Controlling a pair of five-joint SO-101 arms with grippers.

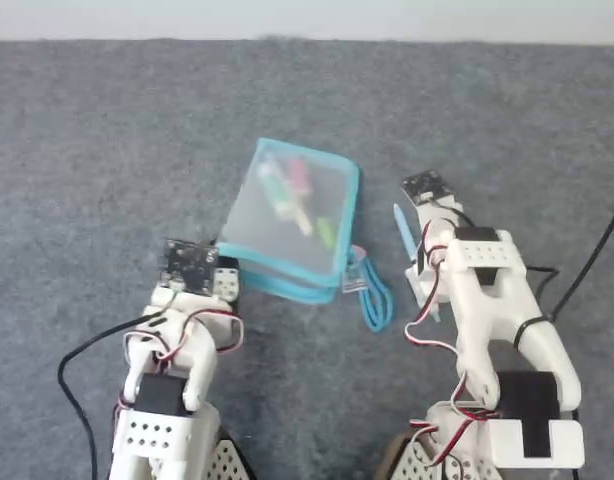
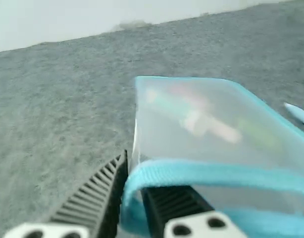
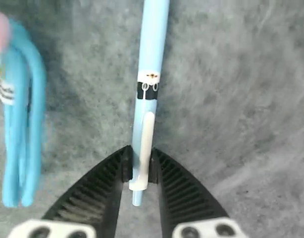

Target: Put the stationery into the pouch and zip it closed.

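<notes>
Right tool (image 3: 140, 154) clamps the pen (image 3: 151, 49); left tool (image 2: 134, 174) clamps the pouch (image 2: 206, 124) edge

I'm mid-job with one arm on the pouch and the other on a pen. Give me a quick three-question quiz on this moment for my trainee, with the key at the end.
1. True or false: the right gripper is shut on the blue pen.
2. What does the left gripper grip? A) the blue pen B) the blue edge of the pouch C) nothing
3. Fill in: the coloured items lie ____ the pouch.
Key: 1 true; 2 B; 3 inside.
</notes>
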